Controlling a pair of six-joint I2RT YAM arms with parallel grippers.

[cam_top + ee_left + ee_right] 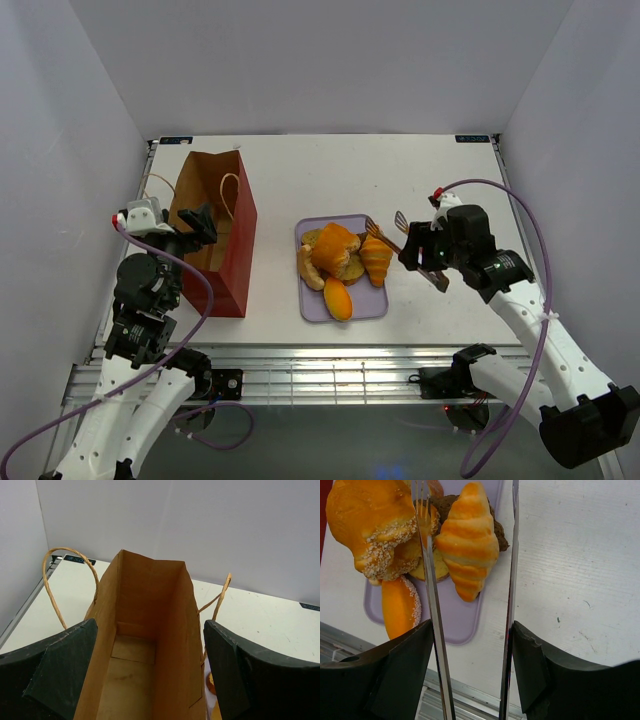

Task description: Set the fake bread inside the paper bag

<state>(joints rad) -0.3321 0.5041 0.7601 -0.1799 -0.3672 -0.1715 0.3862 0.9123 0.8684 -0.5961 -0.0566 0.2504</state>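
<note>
My right gripper (420, 249) pinches the tongs (431, 605), prongs straddling the croissant (469, 542) on the tray (462, 622) at centre frame. My left gripper (150, 630) is spread astride the bag (142, 592) at left, probably steadying it.

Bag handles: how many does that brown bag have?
2 thin cord loops: one on the reddish-brown kraft paper bag's side away from the lavender rectangular tray, one facing it.

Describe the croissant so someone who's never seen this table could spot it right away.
Find the lavender tray at the table's middle, right of the tall paper bag. The croissant lies along the tray's right edge, nearest the tongs. Unlike the rounder, seeded buns beside it, it is ridged, striped and tapers to points.
</note>
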